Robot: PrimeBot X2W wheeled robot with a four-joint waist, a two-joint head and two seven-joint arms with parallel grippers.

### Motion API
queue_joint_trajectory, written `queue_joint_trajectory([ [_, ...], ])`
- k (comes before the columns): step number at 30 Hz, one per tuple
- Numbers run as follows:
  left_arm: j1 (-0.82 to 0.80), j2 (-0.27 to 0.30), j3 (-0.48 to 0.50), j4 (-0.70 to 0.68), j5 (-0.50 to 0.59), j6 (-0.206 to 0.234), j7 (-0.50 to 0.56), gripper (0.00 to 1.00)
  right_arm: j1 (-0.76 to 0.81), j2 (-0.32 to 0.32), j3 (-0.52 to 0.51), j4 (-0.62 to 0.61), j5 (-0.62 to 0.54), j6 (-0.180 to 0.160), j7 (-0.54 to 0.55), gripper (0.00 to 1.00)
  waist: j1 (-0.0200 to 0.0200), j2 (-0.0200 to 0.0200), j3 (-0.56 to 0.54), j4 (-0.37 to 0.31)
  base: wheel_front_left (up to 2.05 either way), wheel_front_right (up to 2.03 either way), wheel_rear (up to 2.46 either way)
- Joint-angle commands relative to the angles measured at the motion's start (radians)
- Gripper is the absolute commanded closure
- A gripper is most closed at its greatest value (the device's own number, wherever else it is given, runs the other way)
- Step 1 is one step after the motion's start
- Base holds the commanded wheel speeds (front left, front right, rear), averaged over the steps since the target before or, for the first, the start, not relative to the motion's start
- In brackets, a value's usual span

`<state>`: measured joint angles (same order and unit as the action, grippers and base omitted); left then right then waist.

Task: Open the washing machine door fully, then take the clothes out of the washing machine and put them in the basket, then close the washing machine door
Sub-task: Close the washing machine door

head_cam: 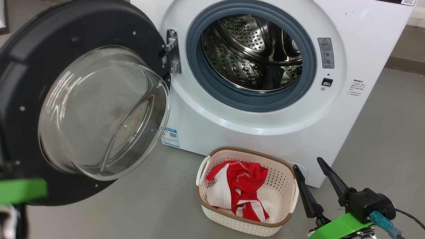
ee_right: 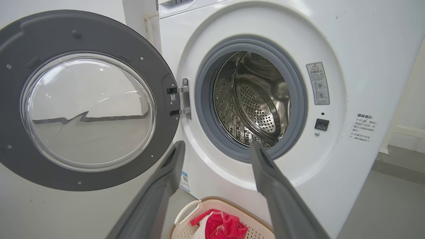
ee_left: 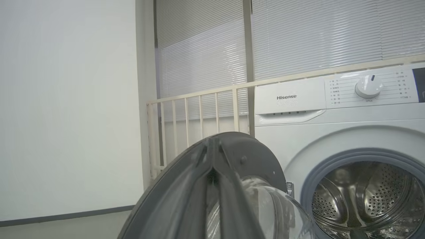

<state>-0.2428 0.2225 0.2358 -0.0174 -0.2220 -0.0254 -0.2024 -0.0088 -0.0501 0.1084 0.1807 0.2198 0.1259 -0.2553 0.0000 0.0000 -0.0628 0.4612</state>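
Door-closing is the step I judge to be in hand: the clothes [head_cam: 245,181] lie in the basket [head_cam: 282,179], and the drum [head_cam: 252,49] looks bare as far as I can see into it. The washing machine door [head_cam: 20,83] stands swung wide on its hinge [head_cam: 172,49] at the left of the washing machine [head_cam: 265,132], with its glass bowl facing out toward me. My left gripper [ee_left: 212,142] is clenched, both fingers pressed together with nothing between them. In the left wrist view its tips lie against the door's dark rim, though I cannot tell whether they touch it or sit just short. My right gripper [head_cam: 308,164] is spread wide and holds nothing, hovering low just right of the basket.

To do this well I would push with the closed fingers on the rim's outer face, far from the hinge, following the door's arc rather than shoving straight, and keeping off the glass. I'd hold the right arm clear of the opening so the door cannot catch it, then press until the door seats
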Motion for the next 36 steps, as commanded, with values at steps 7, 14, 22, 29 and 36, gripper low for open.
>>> queue_joint_trajectory([
  [7,-0.296,0.122,0.097,0.139,-0.064,0.032,0.065,1.00,-0.015,-0.008,0.022,-0.035,-0.004,0.005,-0.006,0.00,0.0000,0.0000,-0.009,-0.013,0.00,0.00,0.00],
  [14,-0.475,0.128,0.235,0.428,-0.246,0.108,0.224,1.00,-0.020,-0.016,0.026,-0.064,-0.017,0.005,-0.006,0.00,0.0000,0.0000,-0.014,-0.020,0.00,0.00,0.00],
  [22,-0.601,0.168,0.333,0.712,-0.408,0.112,0.379,1.00,-0.017,-0.016,0.033,-0.080,-0.020,0.005,-0.006,0.00,0.0000,0.0000,-0.013,-0.022,0.00,0.00,0.00],
  [29,-0.685,0.204,0.395,0.911,-0.523,0.079,0.500,1.00,-0.006,-0.020,0.035,-0.081,-0.016,0.005,-0.006,0.00,0.0000,0.0000,-0.009,-0.025,0.00,0.00,0.00],
  [36,-0.697,0.254,0.369,1.036,-0.546,0.021,0.658,1.00,-0.017,-0.032,0.042,-0.082,-0.012,0.005,-0.006,0.00,0.0000,0.0000,0.004,-0.047,0.00,0.00,0.00],
])
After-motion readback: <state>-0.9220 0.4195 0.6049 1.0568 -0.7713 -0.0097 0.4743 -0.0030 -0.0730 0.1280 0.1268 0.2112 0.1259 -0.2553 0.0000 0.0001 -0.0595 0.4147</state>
